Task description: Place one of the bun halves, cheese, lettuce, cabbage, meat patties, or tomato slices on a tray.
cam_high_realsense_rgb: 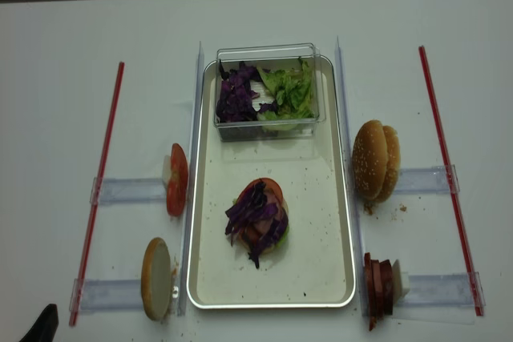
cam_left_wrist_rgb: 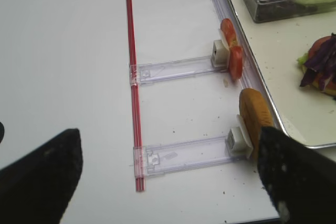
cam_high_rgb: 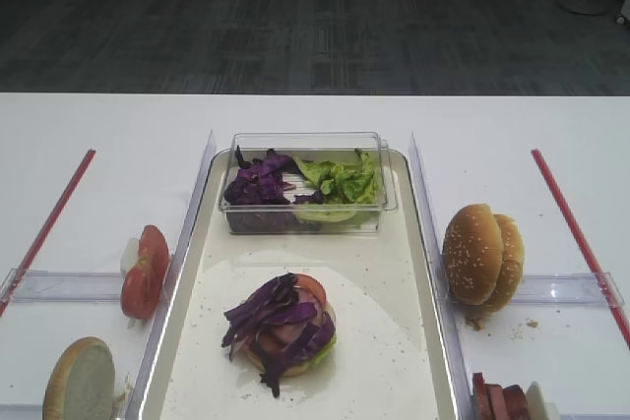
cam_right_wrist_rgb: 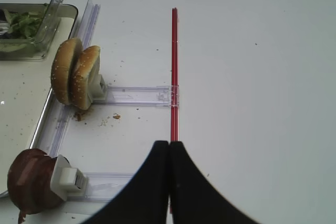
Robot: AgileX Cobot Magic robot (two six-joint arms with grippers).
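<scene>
On the tray [cam_high_realsense_rgb: 337, 198] sits a stack topped with cabbage [cam_high_realsense_rgb: 255, 212], no top bun yet; my left jaws gape empty, my right jaws are closed, empty.

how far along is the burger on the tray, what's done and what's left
Done: a stack sits on the tray, showing purple cabbage over tomato, meat and lettuce; its base is hidden. In hand: nothing. The left gripper is open, the right gripper is shut on nothing, both off the tray. Left: bun halves at right and one bun half at left remain in their holders, so a top bun probably comes next.
</scene>
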